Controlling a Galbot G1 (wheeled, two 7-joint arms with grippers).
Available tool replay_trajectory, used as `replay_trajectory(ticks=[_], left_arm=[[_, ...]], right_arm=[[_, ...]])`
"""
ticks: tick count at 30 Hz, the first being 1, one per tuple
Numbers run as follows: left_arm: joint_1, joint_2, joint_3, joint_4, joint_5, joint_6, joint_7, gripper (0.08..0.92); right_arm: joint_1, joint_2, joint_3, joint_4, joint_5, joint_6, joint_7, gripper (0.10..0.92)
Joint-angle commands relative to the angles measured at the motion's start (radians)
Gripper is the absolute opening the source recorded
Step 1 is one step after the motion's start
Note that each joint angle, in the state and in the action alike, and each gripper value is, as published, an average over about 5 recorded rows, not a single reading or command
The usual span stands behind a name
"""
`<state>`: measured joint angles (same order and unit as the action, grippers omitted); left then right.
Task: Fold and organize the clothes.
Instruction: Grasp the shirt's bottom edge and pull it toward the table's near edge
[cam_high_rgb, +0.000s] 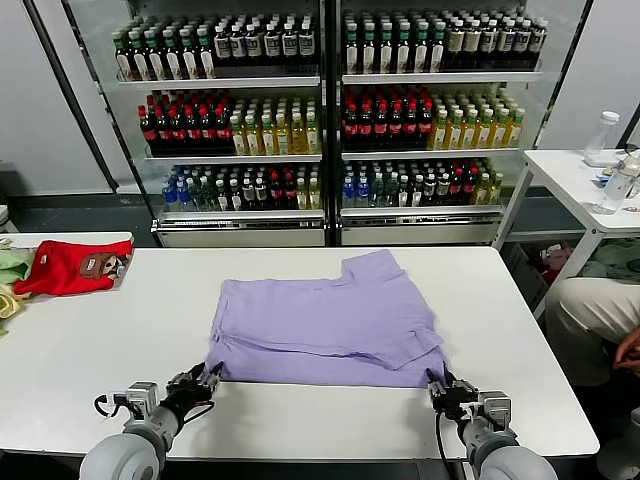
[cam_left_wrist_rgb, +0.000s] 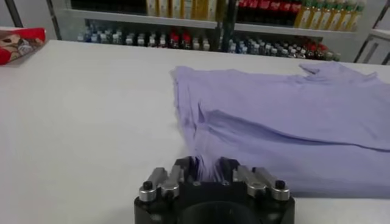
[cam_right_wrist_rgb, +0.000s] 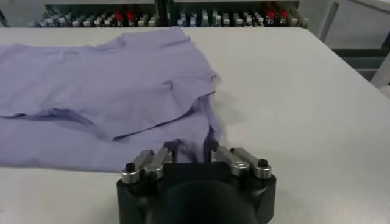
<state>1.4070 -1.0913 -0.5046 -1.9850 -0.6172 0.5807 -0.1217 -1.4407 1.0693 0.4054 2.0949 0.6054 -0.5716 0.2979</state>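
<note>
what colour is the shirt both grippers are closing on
Plain light purple T-shirt; no print is visible, clearest in the head view.

Lavender T-shirt (cam_high_rgb: 330, 320), partly folded, flat, print hidden, mid-table.

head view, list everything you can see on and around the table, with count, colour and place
lavender T-shirt: one, light purple, partly folded at the middle of the table, its near edge toward the robot
table: one, white, in front of the robot
red garment: one, red with a brown print, far left of the table
green and yellow garments: a few, at the table's left edge, partly cut off
drink coolers: two, glass-fronted, full of bottles, behind the table
side table: one, white, far right, with clear bottles on it
person: one, light trousers, seated at the right, mostly cut off
left gripper: one, black, fingers closing on the shirt's near left corner
right gripper: one, black, fingers closing on the near right corner
</note>
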Motion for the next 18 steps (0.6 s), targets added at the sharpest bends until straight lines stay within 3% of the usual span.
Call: replay_trajectory(ticks=[1, 4, 9, 13, 18], left_arm=[[0.000, -0.009, 0.003, 0.002, 0.006, 0.001, 0.004, 0.321], [0.009, -0.009, -0.003, -0.015, 0.004, 0.001, 0.005, 0.235], [0.098, 0.024, -0.044, -0.126, -0.013, 0.001, 0.004, 0.110], [0.201, 0.061, -0.090, -0.208, -0.038, -0.008, 0.004, 0.094], [0.269, 0.077, -0.103, -0.225, -0.040, -0.033, -0.003, 0.094]], right_arm=[[-0.006, 0.001, 0.002, 0.001, 0.011, -0.005, 0.003, 0.173], [-0.013, -0.003, 0.008, 0.012, 0.013, -0.005, 0.001, 0.119], [-0.085, -0.025, 0.054, 0.104, 0.019, -0.006, -0.004, 0.112], [-0.190, -0.039, 0.114, 0.189, 0.018, -0.005, -0.009, 0.112], [-0.317, -0.037, 0.157, 0.259, 0.006, -0.003, -0.015, 0.112]])
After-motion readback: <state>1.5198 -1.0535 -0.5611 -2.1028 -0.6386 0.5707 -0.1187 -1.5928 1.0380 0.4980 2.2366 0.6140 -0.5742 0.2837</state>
